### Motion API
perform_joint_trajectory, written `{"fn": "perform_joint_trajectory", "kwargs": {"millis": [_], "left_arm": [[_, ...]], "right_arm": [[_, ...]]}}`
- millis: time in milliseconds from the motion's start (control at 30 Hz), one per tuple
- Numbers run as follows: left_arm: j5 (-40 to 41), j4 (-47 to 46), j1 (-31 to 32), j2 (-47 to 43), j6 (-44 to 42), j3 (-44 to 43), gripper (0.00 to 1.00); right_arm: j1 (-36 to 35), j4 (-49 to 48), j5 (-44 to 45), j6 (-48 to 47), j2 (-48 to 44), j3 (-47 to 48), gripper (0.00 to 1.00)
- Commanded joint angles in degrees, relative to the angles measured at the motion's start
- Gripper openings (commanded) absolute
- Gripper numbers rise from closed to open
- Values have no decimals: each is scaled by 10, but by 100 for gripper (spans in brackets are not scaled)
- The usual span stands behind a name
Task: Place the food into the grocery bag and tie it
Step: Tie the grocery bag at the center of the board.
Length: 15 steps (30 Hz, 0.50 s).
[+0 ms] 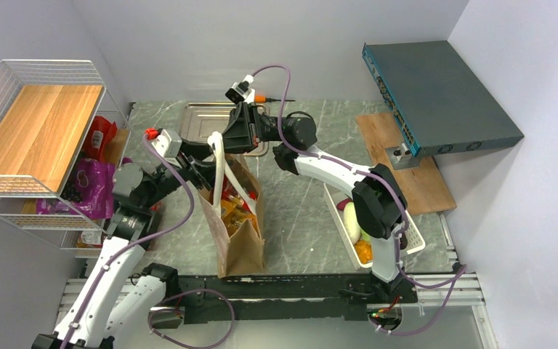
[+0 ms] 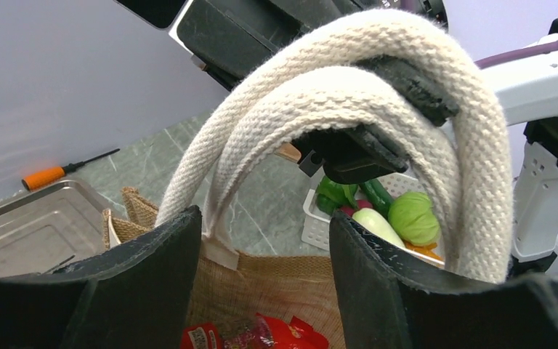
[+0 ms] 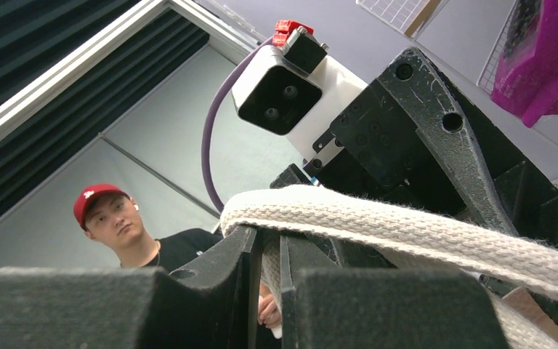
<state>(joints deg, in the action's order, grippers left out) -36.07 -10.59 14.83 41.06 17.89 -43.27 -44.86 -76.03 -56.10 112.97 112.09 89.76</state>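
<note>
Woven white handles (image 2: 349, 65) on brown paper bag (image 1: 241, 236): soft webbing, limp, coarse weave, so slip looks unlikely. Should knot readily, but probably needs tension on both ends. Bag body light, creased, stiff enough to stand. Judged prone to tip under a sideways pull, so pull upward. Best hold is mid-strap near the loop tops, never the paper. Bag upright at table centre, mouth open, red packets (image 2: 276, 336) inside. Basket (image 1: 415, 236) with more veg at its 3 o'clock

Right arm reaches in from 3 o'clock, elbow high. Right gripper (image 3: 269, 283) sits over the bag's 12 o'clock edge, clamped on the webbing, both loops arching up to it. Left arm comes from 9 o'clock, wrist aimed at the loops. Left gripper (image 2: 261, 283) agape, both fingers pointing into the loop under the straps' arch, gripping nothing; whether it brushes the webbing, cannot tell
</note>
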Motion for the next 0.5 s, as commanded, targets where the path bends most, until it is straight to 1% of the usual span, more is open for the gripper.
{"fn": "perform_joint_trajectory", "kwargs": {"millis": [0,133,233,300,467], "left_arm": [[18,-100,-1,13,34,11,66],[12,-160,-1,43,67,15,58],[7,-219,-1,62,101,19,47],[-6,-232,-1,71,111,14,42],[-34,-239,-1,80,123,9,25]], "right_arm": [[2,-101,66,40,-22,58,0],[6,-115,63,59,-12,67,0],[8,-126,61,74,-3,75,0],[11,-133,62,82,0,74,0],[20,-150,66,91,-2,58,0]]}}
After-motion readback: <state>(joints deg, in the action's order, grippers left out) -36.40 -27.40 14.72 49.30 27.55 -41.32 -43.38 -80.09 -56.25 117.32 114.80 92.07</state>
